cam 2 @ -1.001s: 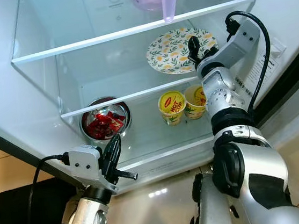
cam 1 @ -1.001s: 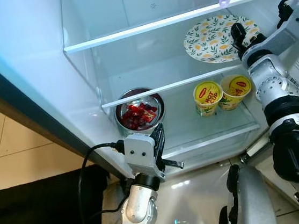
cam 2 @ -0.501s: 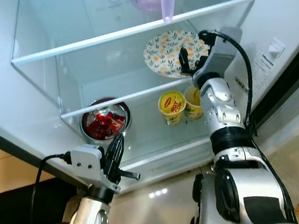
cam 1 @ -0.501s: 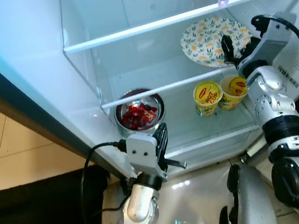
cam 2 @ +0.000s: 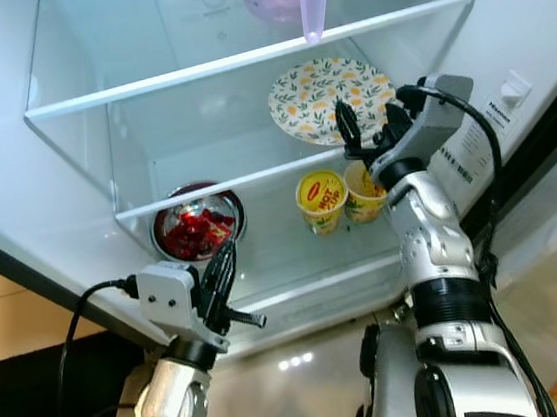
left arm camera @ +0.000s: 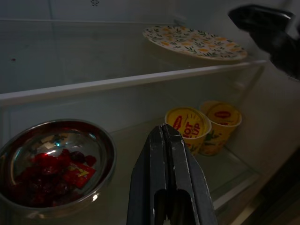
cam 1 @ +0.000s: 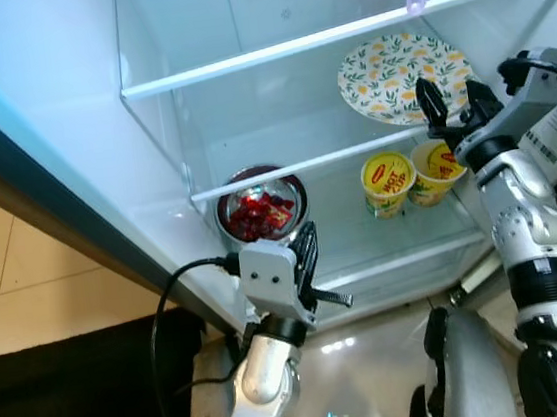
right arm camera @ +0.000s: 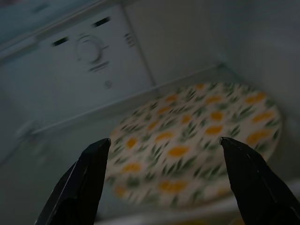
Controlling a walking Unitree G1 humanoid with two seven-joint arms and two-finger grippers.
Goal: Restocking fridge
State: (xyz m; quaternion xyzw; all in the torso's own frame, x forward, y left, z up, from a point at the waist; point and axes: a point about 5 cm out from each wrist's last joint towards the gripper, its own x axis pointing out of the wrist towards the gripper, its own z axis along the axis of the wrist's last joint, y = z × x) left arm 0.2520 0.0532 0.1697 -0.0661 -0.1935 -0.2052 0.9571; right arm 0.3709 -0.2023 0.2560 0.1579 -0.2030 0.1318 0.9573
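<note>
Glass shelf (cam 1: 293, 161): landmark; middle shelf of the open fridge.
Stocked so far: floral plate (cam 1: 402, 74) lies on the glass shelf; below it stand two yellow noodle cups (cam 1: 387, 182) and a steel bowl (cam 1: 260, 207) of red snacks.
Left to do: judged mostly done; neither gripper carries anything.
Right gripper (cam 1: 450, 101): arm raised, fingers spread wide and empty, at the plate's front edge just above the glass shelf.
Left gripper (cam 2: 220, 268): arm low, fingers pressed together, empty, below the glass shelf before the bowl.
</note>
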